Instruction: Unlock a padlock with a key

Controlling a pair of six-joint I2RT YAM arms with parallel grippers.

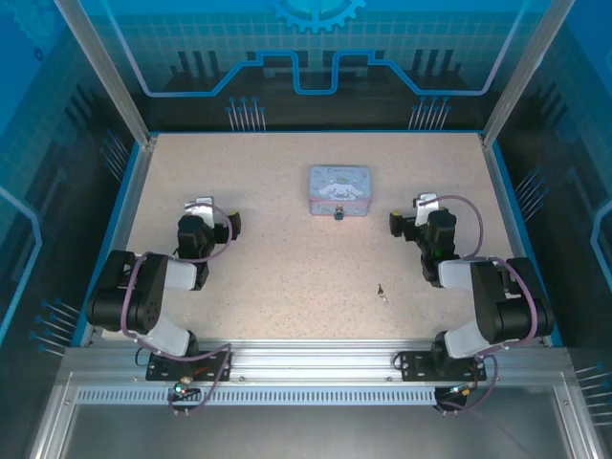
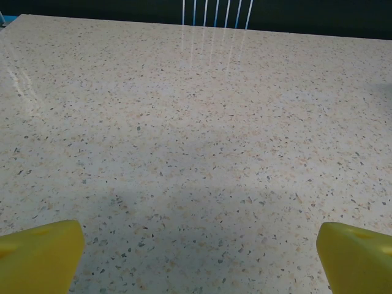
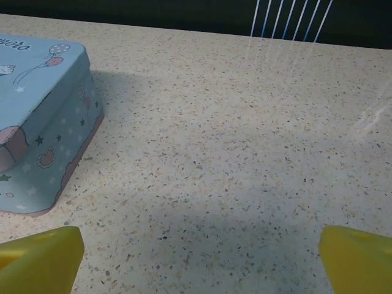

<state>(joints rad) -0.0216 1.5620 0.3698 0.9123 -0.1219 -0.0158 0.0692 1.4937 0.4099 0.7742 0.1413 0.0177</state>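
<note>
Currently left hand (image 2: 199, 260) and right hand (image 3: 199, 260) both gape wide, empty. Tiny dark metal key (image 1: 382, 293) lies on the near side of the right hand; small brassy padlock (image 1: 338, 212), against a pale blue tin box (image 1: 339, 186), to its left. Flat key may skid when pinched.

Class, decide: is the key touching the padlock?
Apart. The top view shows the key lying alone on the table, with a wide stretch of bare surface between it and the padlock by the blue tin.

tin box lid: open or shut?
Shut: the lid lies flat on the tin box, padlock at its near edge. Whether the padlock is locked is too small to tell.
</note>
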